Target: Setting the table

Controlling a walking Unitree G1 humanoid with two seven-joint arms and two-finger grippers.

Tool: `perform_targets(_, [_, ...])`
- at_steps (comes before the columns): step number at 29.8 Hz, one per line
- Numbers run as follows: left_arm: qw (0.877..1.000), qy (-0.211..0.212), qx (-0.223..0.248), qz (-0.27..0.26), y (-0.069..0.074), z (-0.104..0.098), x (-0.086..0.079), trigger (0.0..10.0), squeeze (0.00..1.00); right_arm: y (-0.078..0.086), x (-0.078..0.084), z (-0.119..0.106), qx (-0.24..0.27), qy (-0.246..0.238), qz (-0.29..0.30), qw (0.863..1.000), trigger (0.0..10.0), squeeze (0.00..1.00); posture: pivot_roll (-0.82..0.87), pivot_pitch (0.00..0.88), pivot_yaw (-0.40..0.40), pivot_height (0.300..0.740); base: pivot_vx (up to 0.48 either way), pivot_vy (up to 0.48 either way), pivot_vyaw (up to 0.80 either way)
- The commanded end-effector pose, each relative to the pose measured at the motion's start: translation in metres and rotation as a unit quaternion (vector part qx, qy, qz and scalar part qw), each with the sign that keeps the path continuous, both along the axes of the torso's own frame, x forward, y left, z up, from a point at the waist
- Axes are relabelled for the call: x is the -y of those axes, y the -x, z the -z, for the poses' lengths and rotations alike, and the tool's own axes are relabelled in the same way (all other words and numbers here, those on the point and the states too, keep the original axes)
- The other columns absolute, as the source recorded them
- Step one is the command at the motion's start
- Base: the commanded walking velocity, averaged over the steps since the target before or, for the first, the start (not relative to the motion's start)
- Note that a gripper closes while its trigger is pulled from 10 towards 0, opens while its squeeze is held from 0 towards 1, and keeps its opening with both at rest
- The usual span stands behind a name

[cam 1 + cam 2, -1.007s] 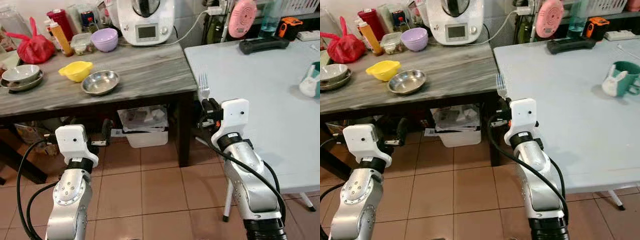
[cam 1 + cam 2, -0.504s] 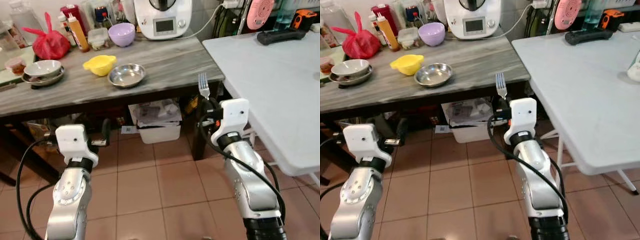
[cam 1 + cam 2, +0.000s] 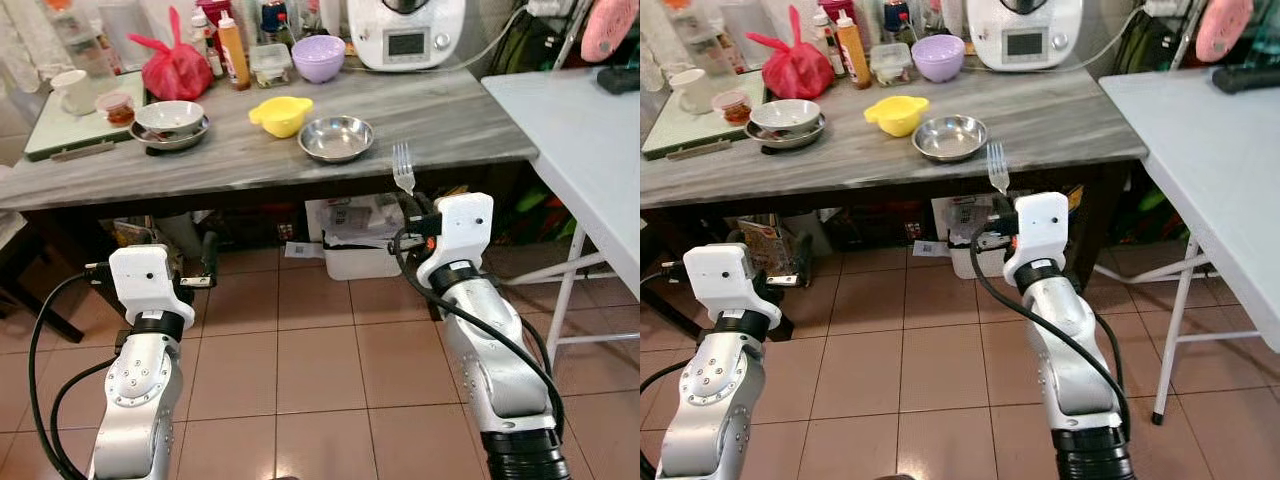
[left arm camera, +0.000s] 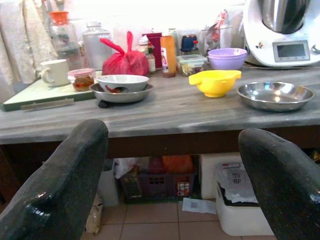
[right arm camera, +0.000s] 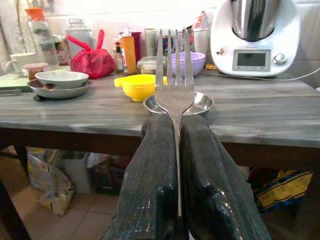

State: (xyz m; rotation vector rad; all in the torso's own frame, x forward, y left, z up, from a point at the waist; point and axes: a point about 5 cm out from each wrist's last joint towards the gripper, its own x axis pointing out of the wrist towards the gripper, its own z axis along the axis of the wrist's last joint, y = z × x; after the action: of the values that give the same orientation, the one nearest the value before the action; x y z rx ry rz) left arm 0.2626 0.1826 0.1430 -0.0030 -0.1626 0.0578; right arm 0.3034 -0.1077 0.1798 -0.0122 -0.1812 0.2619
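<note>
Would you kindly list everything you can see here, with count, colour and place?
Steel fork: one, silver, upright in the right gripper, tines up.
Round metal bowl: one, silver, on the grey wooden table, nearest the fork.
Yellow plastic bowl: one, beside the metal bowl.
Purple bowl: one, at the table's back.
White bowl on a metal plate: one, left part of the table.
Red plastic bag: one, knotted, at the back.
White kitchen machine: one, at the back.
White mug: one, on a green board.
White folding table: one, to the right.
Left gripper: black fingers, open, above table height.
Right gripper: black fingers, clamped on the fork.
</note>
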Motion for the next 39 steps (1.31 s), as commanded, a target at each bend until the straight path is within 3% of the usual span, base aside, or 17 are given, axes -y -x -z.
perform_targets(1, [1.000,0.004,0.005,0.016,0.002,-0.002,0.002,10.0,0.00,-0.001,0.004,-0.003,0.004,-0.001,0.006,1.000,10.0,0.00,-0.07,0.075,0.097,0.740,0.000,0.000,-0.43])
perform_targets(10, [1.000,0.005,0.007,0.029,0.002,-0.002,0.005,10.0,0.00,-0.001,0.004,-0.003,0.004,-0.003,0.007,1.000,10.0,0.00,-0.07,0.073,0.100,0.740,0.197,0.000,-0.45])
perform_targets(25, [0.999,0.014,0.003,0.048,0.002,0.000,0.009,10.0,0.00,0.000,0.006,-0.003,0.003,-0.004,0.011,1.000,10.0,0.00,-0.08,0.077,0.104,0.740,0.431,0.000,-0.34])
perform_targets(39, [0.998,0.021,-0.003,0.065,0.004,0.004,0.017,10.0,0.00,0.000,0.006,-0.003,0.004,0.002,0.012,1.000,10.0,0.00,-0.09,0.075,0.105,0.740,0.480,0.000,0.00])
